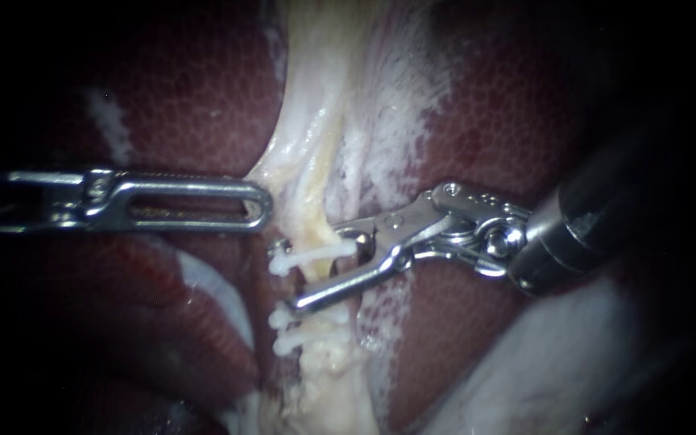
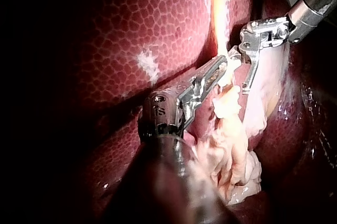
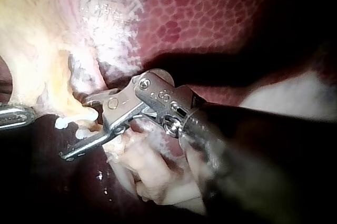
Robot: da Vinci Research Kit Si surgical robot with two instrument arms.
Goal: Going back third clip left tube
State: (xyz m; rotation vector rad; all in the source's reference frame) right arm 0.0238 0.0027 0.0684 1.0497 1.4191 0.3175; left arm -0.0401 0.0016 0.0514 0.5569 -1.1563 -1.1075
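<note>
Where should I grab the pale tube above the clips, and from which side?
Probably the bare stretch of the tube just above the top clip, crosswise from the endoscope view's left, where the left instrument sits at its edge. It runs straight and narrow there; the right instrument, jaws open, crowds the other side.

My left instrument lies flat and straight. Its end effector is long and thin, with a slot down the middle. Its two jaws lie together with no gap.

My right instrument comes in on a slant. It has a thick dark shaft behind a shiny wrist joint. Its end effector is open like a little beak, with a clear gap between the two jaws. One jaw reaches out further than the other.

The two end effectors point toward each other. They are near, but they do not touch.
</note>
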